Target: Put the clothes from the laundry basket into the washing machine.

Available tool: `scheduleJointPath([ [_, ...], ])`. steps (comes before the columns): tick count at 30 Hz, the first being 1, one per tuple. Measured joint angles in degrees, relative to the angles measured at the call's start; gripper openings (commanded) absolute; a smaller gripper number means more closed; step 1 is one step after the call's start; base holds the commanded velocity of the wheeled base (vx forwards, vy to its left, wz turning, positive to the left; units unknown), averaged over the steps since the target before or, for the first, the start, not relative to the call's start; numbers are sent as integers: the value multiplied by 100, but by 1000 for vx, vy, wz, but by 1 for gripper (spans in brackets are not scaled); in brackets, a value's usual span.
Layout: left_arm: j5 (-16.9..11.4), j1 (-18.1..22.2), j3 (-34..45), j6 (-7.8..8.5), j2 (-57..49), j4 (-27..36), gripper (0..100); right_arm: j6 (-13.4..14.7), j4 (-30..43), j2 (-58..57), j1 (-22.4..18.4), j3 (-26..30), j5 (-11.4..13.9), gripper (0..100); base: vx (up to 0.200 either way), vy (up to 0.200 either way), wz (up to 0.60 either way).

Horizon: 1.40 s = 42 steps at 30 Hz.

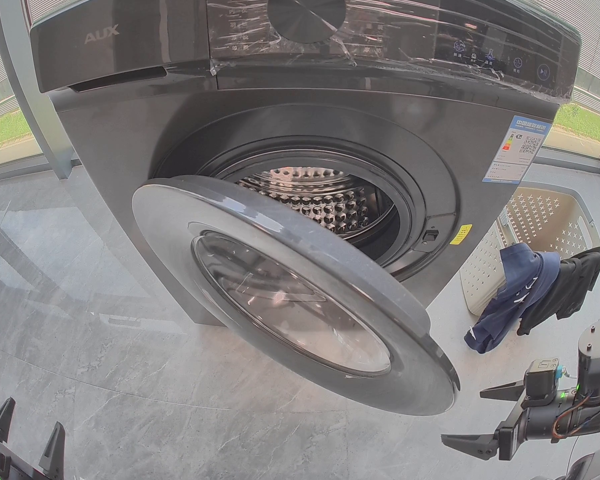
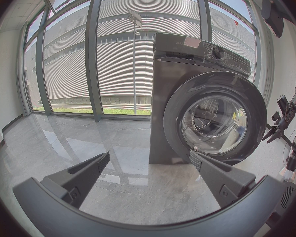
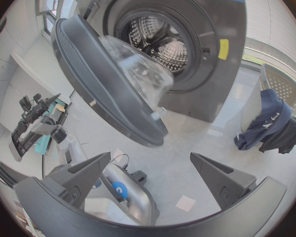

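**Snag risks: open door in the path, clothes touching on basket rim**

Dark grey front-load washing machine (image 1: 133, 141) has its round, glass-windowed door (image 1: 407, 348) swung wide open. The perforated steel drum (image 1: 313, 198) looks empty as far as visible. White perforated plastic laundry basket (image 1: 547, 215) sits on the floor just beside the machine, on robot's R. Navy blue garment (image 1: 513, 295) and black garment (image 1: 577, 278) hang over its front rim, touching each other; the navy one droops lowest.

R gripper (image 1: 467, 416) is low, near the navy piece but apart from it, jaws wide apart, nothing held. L gripper (image 1: 28, 428) is low at far L, jaws also apart, empty.

Poss. trouble, my read:
- Pulling the navy piece may drag the black one off w/ it, onto the floor.
- Basket looks light, so a sideways tug on cloth over the rim could tip or slide it.
- Door's free edge juts out btwn R gripper and drum mouth, so a straight-line carry could knock arm or cloth into it.
- Long dangling cloth could catch on the door or latch, or end up half outside the drum.
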Motion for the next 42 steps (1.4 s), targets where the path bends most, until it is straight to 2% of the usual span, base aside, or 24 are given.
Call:
scheduleJointPath([
  [4, 0, -2, 0, 0, 0, 0, 100, -128, 88, -96, -557, 69, -7, 100, 0, 0, 0],
  [8, 0, -2, 0, 2, 0, 0, 100, -249, 121, -48, -1250, -236, 0, 100, 0, 0, 0],
  [11, -1, -2, 0, 2, 0, 0, 100, -285, 123, 132, -1547, -596, 4, 100, 0, 0, 0],
  [14, -1, -2, 0, 2, 0, 0, 100, -293, 124, 405, -1657, -898, 6, 100, 0, 0, 0],
  [21, 0, -2, 0, 2, 0, 0, 100, -224, 124, 883, -1425, -1207, 20, 100, 0, 0, 0],
  [28, -1, -2, 0, 0, 0, 0, 100, 13, 127, 962, -740, -995, 6, 100, 0, 0, 0],
  [32, -1, 0, 0, 0, 0, 0, 100, 343, 132, 747, -371, -830, 33, 100, 0, 0, 0],
  [35, -1, -2, 0, 0, 0, 0, 100, 534, 127, 573, -285, -800, 15, 100, 0, 0, 0],
  [42, 0, -2, 0, 2, 0, 0, 100, 594, 121, 725, -430, -1147, -30, 100, 0, 0, 0],
])
